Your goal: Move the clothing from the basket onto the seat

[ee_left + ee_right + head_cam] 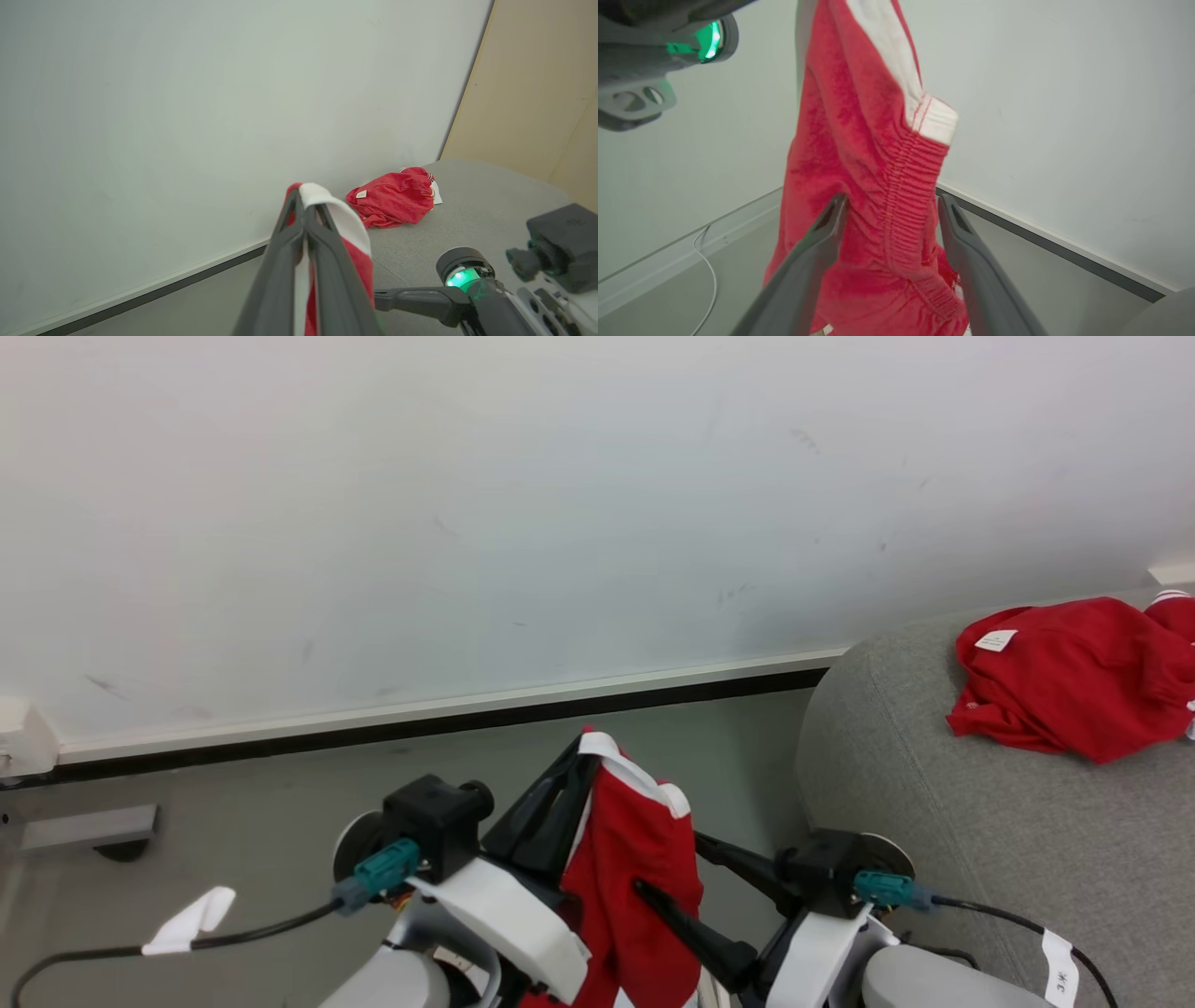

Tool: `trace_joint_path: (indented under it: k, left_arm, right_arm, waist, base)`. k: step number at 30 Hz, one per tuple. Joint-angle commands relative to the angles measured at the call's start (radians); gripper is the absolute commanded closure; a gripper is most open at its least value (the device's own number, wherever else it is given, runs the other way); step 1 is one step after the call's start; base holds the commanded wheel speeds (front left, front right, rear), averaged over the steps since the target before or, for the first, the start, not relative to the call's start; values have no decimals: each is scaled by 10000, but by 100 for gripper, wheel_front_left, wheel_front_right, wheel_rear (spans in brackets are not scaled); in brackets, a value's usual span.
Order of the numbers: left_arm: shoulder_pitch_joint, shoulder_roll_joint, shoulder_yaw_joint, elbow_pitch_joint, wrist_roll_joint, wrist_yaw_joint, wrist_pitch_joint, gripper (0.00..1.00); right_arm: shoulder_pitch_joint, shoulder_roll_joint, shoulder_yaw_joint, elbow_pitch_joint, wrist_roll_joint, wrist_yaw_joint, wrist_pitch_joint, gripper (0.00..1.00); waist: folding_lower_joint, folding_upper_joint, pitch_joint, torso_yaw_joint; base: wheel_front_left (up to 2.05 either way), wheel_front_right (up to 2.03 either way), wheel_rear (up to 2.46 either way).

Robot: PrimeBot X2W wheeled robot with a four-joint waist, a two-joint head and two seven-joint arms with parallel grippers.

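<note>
Clothing (644, 840) clamped in closed left gripper (300, 198), hanging below its tips with wide-open right gripper (893, 198) straddling it, likely mid-handover from left to right, seat (934, 821) off right of both grippers, second red garment (1074, 681) already there; next: close right gripper on clothing, open left.

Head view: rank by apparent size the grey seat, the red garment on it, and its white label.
1. Large grey woven-fabric seat
2. Crumpled red jersey garment lying on it
3. Small white rectangular label
</note>
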Motion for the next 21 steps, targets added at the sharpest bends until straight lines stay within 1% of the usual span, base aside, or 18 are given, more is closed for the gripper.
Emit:
trace_joint_path:
  k: [1, 9, 10, 11, 12, 18, 19, 21]
  left_arm:
    - [-114, -67, -59, -95, 143, -63, 39, 100]
    - [-167, -244, -306, -153, 79, -133, 111, 100]
    - [-175, -264, -319, -143, 71, -132, 100, 100]
    - [-185, -275, -338, -126, 62, -143, 101, 100]
    - [-193, -283, -347, -104, 55, -153, 101, 100]
    - [-207, -177, -274, 109, 135, -50, -7, 100]
    - [-183, -178, -263, 150, 114, -41, -36, 98]
    - [-128, -148, -245, 224, 85, -33, -58, 92]
  right_arm:
    - [-224, 111, 151, 106, 238, -23, -40, 0]
    - [-500, 679, 423, 207, 767, -23, -109, 0]
    - [-530, 716, 428, 221, 805, -23, -116, 55]
    - [-551, 739, 432, 232, 833, -23, -126, 87]
    - [-549, 750, 435, 239, 877, -23, -130, 100]
    - [-627, 722, 438, 46, 927, -23, -122, 100]
    - [-635, 683, 419, 14, 895, -23, -123, 100]
    - [-601, 586, 256, -43, 857, -24, -125, 100]
  waist:
    - [-1, -1, -12, 12]
    - [-1, -1, -24, 56]
    - [-1, -1, -20, 60]
    - [-1, -1, -17, 69]
    - [-1, -1, -17, 78]
    - [-1, -1, 10, 74]
    - [-1, -1, 15, 68]
    - [-1, -1, 20, 56]
  base:
    - [0, 0, 0]
    - [0, 0, 0]
    - [0, 0, 0]
    - [0, 0, 0]
    - [0, 0, 0]
    - [0, 0, 0]
    - [0, 0, 0]
    - [0, 0, 0]
